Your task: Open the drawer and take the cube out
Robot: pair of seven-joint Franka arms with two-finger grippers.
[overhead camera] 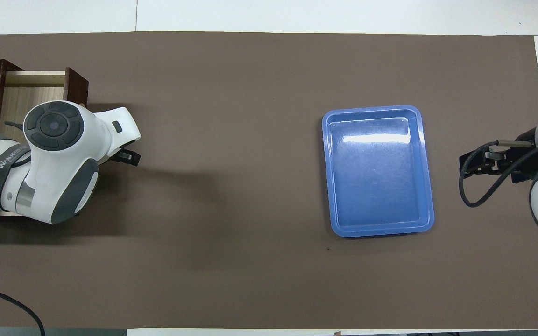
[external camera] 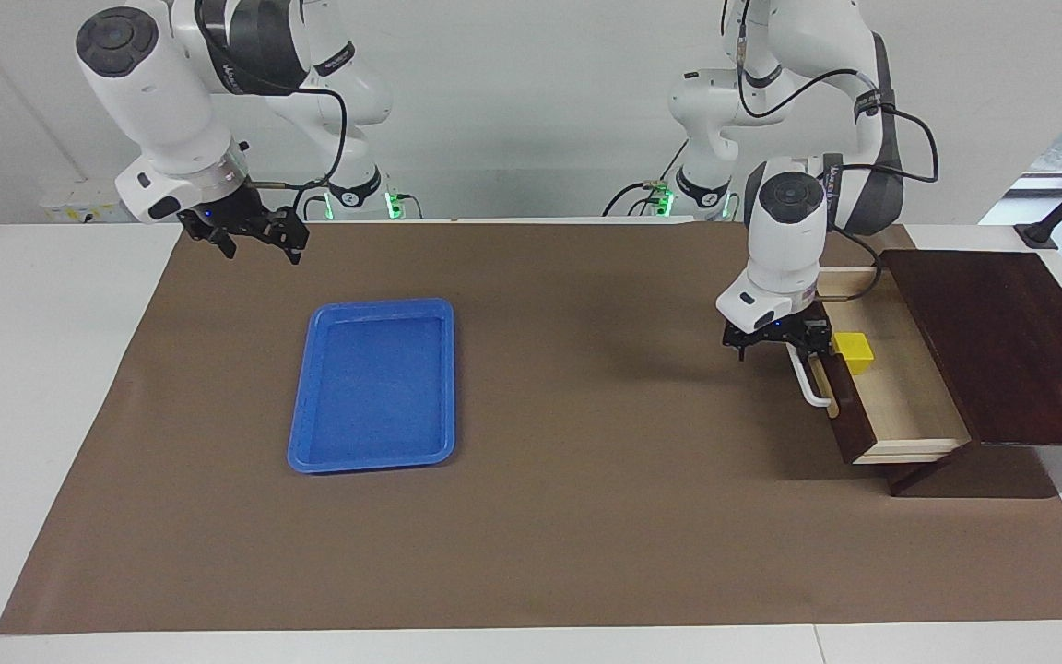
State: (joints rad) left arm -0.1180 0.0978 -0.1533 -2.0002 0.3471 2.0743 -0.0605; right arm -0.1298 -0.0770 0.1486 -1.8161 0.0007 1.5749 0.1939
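Observation:
The dark brown drawer is pulled open at the left arm's end of the table and shows its pale wood interior. The small yellow cube sits inside it, just inside the drawer's front. My left gripper hangs low beside the end of the white bar handle that is nearer to the robots, with its fingers apart and nothing in them. In the overhead view the left arm covers the cube and most of the drawer. My right gripper waits open in the air at the right arm's end, also seen in the overhead view.
A blue plastic tray lies empty on the brown mat toward the right arm's end; it also shows in the overhead view. The drawer's dark cabinet stands at the table's edge. The brown mat covers the table.

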